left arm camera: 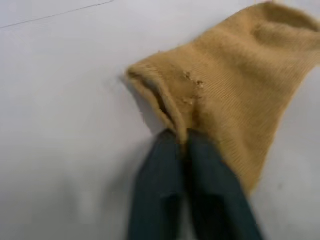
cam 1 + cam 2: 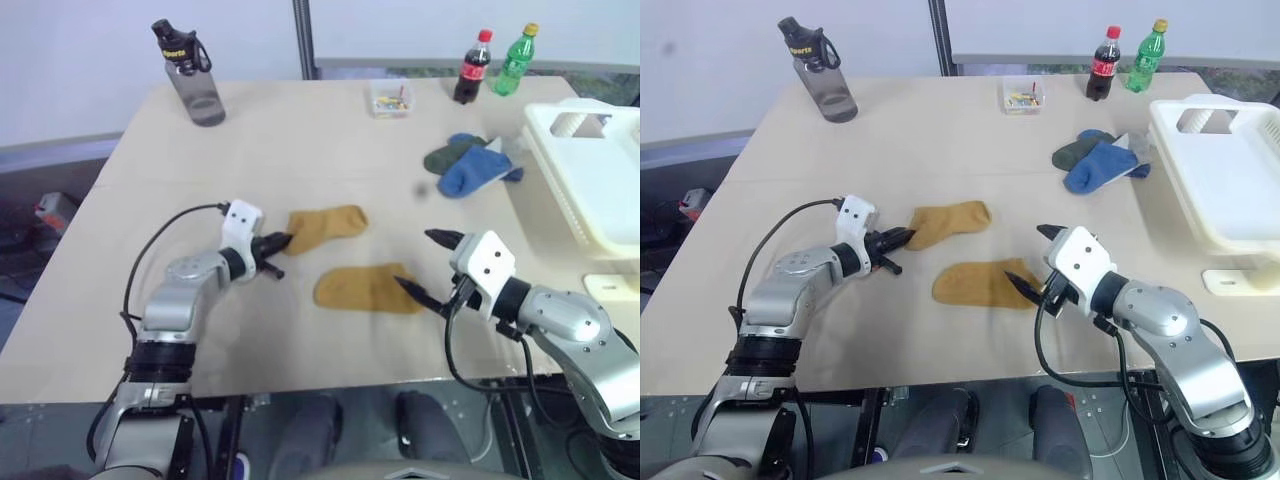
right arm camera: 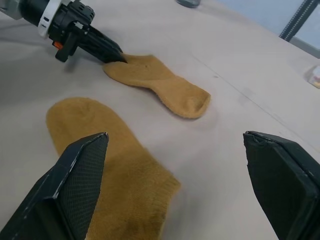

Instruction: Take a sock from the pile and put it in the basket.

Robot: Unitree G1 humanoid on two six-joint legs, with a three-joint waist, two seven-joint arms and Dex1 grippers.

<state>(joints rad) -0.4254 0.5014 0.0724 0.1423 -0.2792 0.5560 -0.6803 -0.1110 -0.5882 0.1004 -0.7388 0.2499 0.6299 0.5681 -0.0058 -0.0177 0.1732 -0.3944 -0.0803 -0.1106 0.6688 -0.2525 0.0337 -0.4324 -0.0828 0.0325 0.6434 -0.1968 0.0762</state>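
Near the table's [image 2: 120, 330] middle, our left gripper [image 2: 283, 241] pinches 1 mustard sock's [image 2: 330, 226] cuff for lifting; our right gripper [image 2: 424, 262] gapes, empty.

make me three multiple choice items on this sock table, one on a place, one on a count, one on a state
1. Where is the basket?
A. on the table's right side
B. beside the grey bottle
C. on the floor

2. How many mustard socks lie apart from the pile?
A. one
B. two
C. four

3. What is the left claw doing?
A. wide open in the air
B. shut on the farther mustard sock
C. shut on a blue sock

Key:
1 A, it sits at the right edge.
2 B, the farther one and the nearer mustard sock.
3 B, the left wrist view shows its fingers pinching the cuff.
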